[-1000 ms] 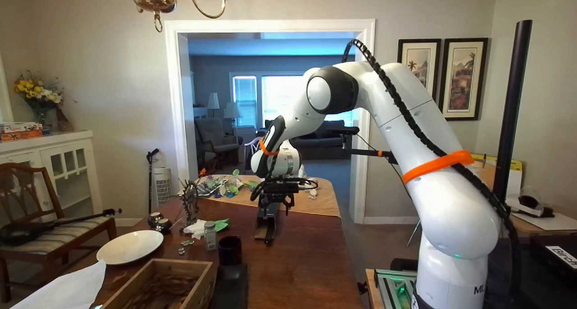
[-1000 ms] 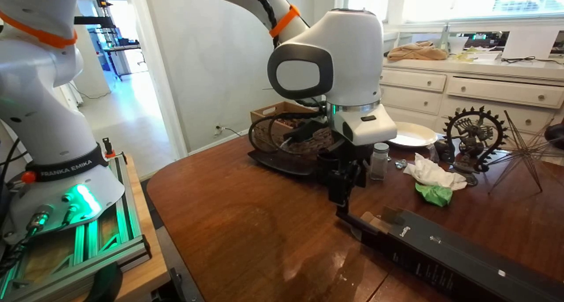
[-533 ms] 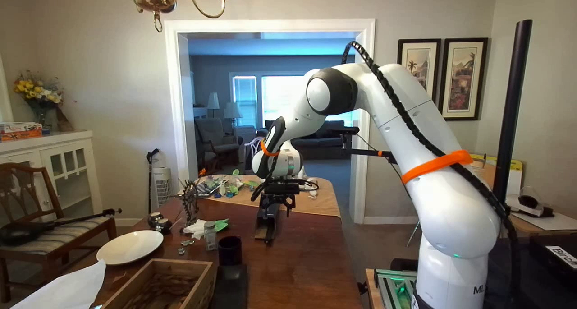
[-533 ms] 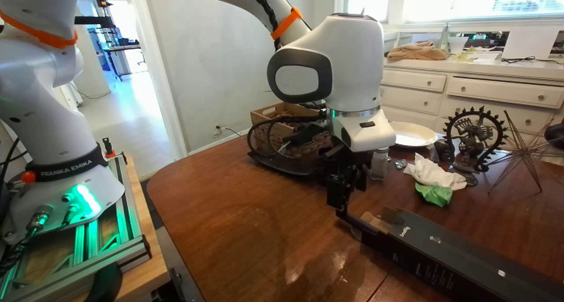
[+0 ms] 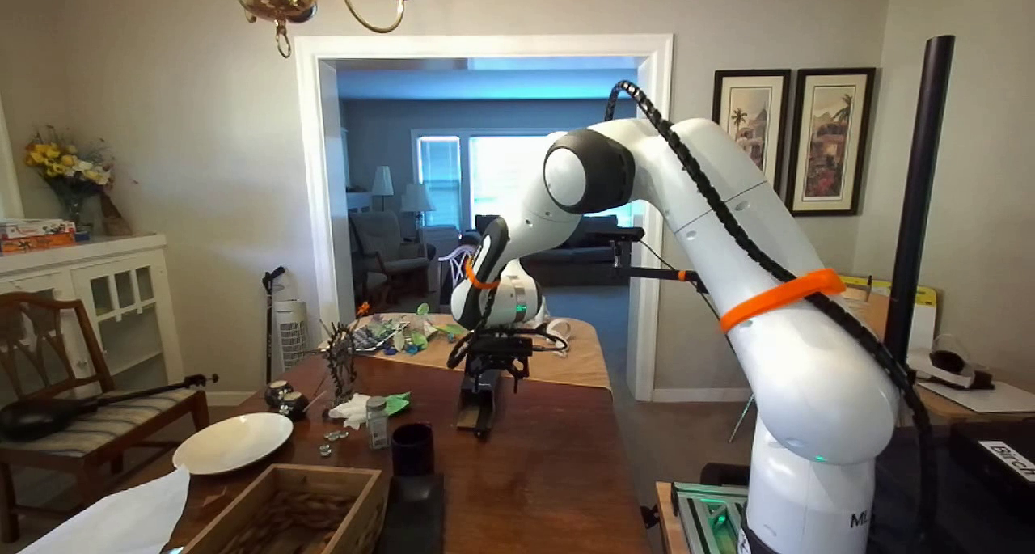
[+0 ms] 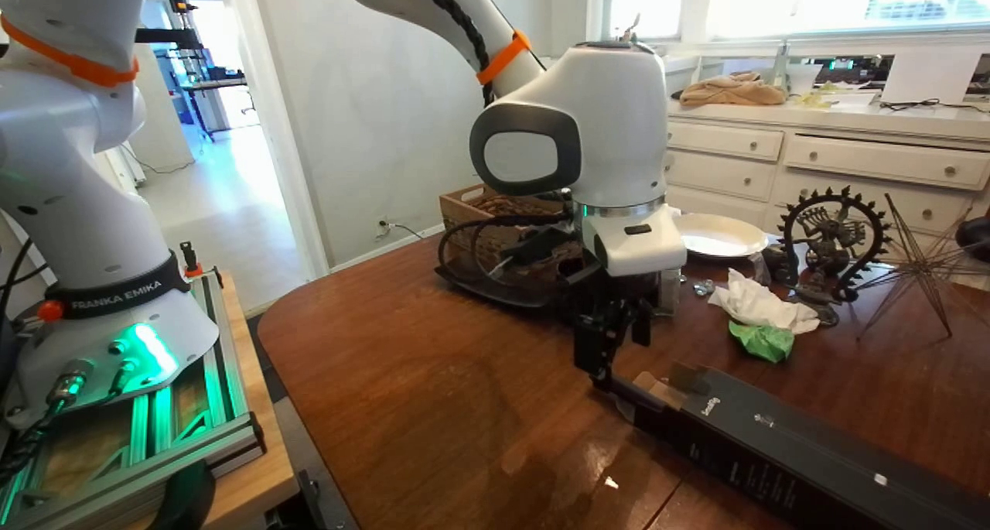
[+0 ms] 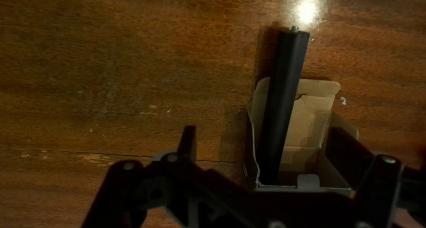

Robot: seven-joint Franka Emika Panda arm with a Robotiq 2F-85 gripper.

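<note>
Jaws spread above black bar (image 7: 283, 98) poking from open-ended box (image 6: 789, 433) on bench (image 7: 116, 71); any grip best squared across bar's exposed length, clear of flap (image 7: 313, 118).

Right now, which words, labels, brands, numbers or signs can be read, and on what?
"FRANKA EMIKA": black band around white robot base.
"Birch": white label on black case.
"ML", possibly incomplete: white lower arm column.
"SmallRig", probably, blurred: long black cardboard box; side print unreadable.
Too small: any print on clear glass jar.
</note>
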